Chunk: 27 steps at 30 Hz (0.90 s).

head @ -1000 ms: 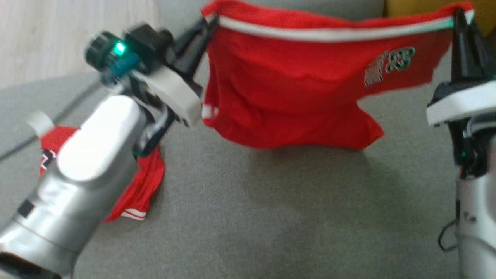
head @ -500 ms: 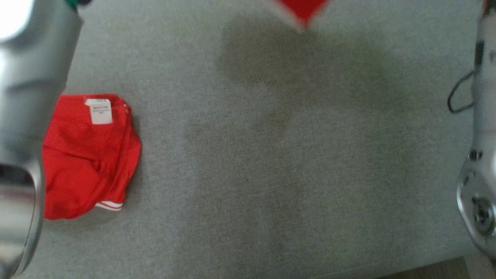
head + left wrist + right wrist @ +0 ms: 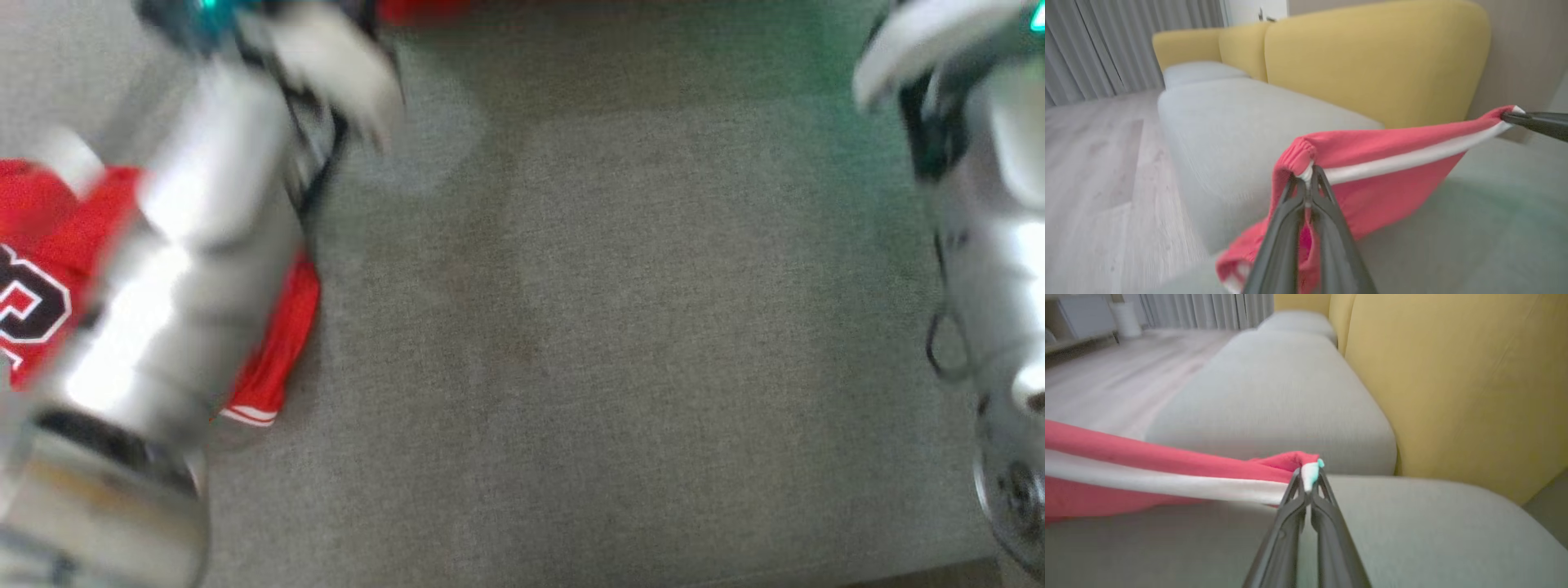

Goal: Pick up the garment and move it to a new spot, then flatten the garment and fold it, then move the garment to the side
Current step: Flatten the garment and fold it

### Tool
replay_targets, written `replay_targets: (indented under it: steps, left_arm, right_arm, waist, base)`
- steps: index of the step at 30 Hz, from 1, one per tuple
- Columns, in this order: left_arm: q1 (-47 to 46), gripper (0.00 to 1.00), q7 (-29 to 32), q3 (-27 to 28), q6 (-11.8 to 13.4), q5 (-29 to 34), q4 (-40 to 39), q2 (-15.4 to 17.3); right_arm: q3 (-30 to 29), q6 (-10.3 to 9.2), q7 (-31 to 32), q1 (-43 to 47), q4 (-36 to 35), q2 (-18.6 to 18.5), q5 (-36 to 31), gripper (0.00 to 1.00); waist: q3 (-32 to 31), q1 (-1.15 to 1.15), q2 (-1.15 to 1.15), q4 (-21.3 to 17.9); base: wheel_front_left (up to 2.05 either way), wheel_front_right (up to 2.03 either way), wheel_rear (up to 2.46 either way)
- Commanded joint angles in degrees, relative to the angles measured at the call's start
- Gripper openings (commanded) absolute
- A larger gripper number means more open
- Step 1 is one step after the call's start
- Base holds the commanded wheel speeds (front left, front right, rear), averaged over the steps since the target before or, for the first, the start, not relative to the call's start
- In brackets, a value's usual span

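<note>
The garment [image 3: 1384, 163] is a pair of red shorts with a white side stripe. It hangs stretched between both grippers above the grey sofa seat [image 3: 1474, 228]. My left gripper [image 3: 1309, 173] is shut on one end of the waistband. My right gripper [image 3: 1309, 473] is shut on a leg hem, and its dark fingers [image 3: 1535, 122] enter the left wrist view at the right edge. In the right wrist view the garment [image 3: 1147, 469] runs off to the left. In the head view a red sliver of it [image 3: 424, 8] sits at the top edge, between my blurred left arm [image 3: 188, 245] and right arm [image 3: 988, 204].
A second red garment [image 3: 277, 359] with a black-and-white number lies on the seat at the left, partly under my left arm. Yellow back cushions [image 3: 1372, 61] rise behind the seat. Pale wooden floor [image 3: 1094, 163] lies beyond the seat's edge.
The head camera has swung down and partly back, so the whole picture shifted and blurred. The held garment went from mid-picture to the top edge. Both grips stay shut.
</note>
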Motion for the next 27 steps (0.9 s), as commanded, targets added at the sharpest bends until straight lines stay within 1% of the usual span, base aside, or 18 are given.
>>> replay_targets:
  steps: [1,5,8,12,15,16,22,27]
  left_arm:
    - [0.23,0.00,-0.27,0.25,-0.21,-0.84,-1.33,1.92]
    - [7.64,0.00,0.85,-3.95,-0.30,-2.82,-3.42,3.04]
    - [12.27,0.00,2.54,-6.51,-0.31,-5.23,-6.33,4.51]
    - [16.47,0.00,3.48,-8.59,-0.32,-6.68,-10.12,6.43]
    - [19.21,0.00,3.76,-9.57,-0.01,-6.84,-12.56,6.81]
    - [19.21,0.00,3.76,-9.57,-0.01,-6.84,-12.56,6.81]
    - [25.57,0.00,5.02,-10.41,2.79,-8.19,-18.96,7.24]
    - [30.99,0.00,6.06,-10.44,6.18,-9.44,-26.51,8.75]
  right_arm:
    - [2.03,-0.04,0.86,0.73,-0.26,-0.84,0.41,0.00]
    - [7.02,-0.04,4.07,4.86,3.22,-3.68,3.47,0.00]
    - [11.23,-0.04,6.83,7.94,3.89,-5.71,7.09,0.00]
    - [16.72,-0.04,10.26,12.67,2.17,-9.26,12.93,0.00]
    - [19.68,-0.04,12.73,16.70,-0.79,-12.20,18.37,0.00]
    - [19.68,-0.04,12.73,16.70,-0.79,-12.20,18.37,0.00]
    - [24.28,-0.04,17.60,25.78,-11.03,-18.69,28.80,0.00]
    - [22.97,-0.04,19.82,32.95,-20.11,-24.24,34.86,0.00]
  waist:
    - [-1.09,0.00,0.00,0.31]
    - [-3.75,0.00,0.00,0.97]
    - [-5.92,0.00,0.00,1.16]
    - [-9.31,0.00,0.00,1.36]
    - [-12.20,0.00,0.00,1.52]
    - [-12.20,0.00,0.00,1.52]
    - [-16.58,0.00,0.00,1.00]
    - [-18.68,0.00,0.00,0.87]
  base:
    - [0.00,0.00,0.00]
    - [0.00,0.00,0.00]
    - [0.00,0.00,0.00]
    - [0.00,0.00,0.00]
    - [0.00,0.00,0.00]
    - [0.00,0.00,0.00]
    - [0.00,0.00,0.00]
    - [0.00,0.00,0.00]
